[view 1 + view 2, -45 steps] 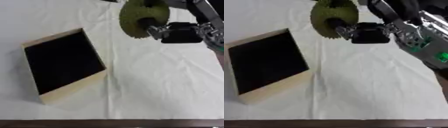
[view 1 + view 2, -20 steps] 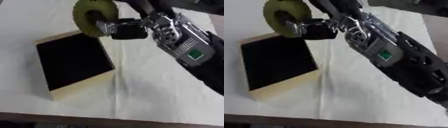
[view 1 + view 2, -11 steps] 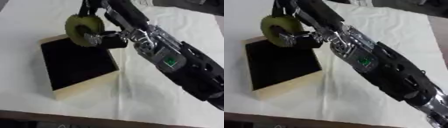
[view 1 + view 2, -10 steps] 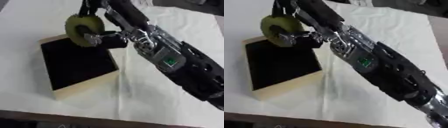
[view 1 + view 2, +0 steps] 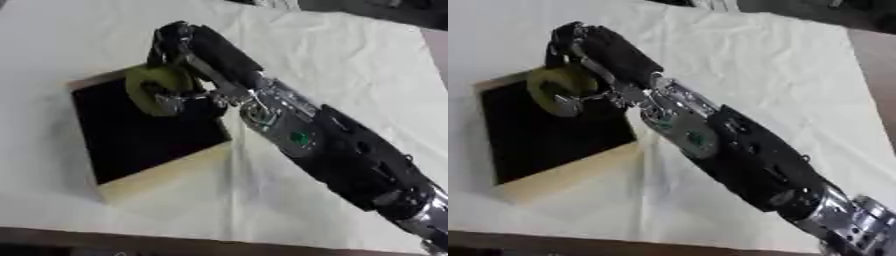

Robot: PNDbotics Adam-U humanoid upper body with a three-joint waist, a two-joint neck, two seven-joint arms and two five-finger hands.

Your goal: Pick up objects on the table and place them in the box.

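One right hand (image 5: 188, 95) pinching one yellow-green ball (image 5: 150, 90), over one dark-lined box (image 5: 140, 130), white cloth (image 5: 332, 65)

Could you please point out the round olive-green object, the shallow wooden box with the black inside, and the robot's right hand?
Round olive-green object (image 5: 150, 90), left eye view, its face.
Shallow wooden box (image 5: 166, 172), left eye view, near pale wall.
Right hand (image 5: 188, 47), left eye view, back of hand.

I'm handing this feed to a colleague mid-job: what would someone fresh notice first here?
First, the robot's long black and silver right arm, crossing the picture from the lower right up to the left. Its right hand holds a yellow-green ball-shaped object over the upper right part of the box's dark inside. The shallow pale box lies askew at the left on the white tablecloth.
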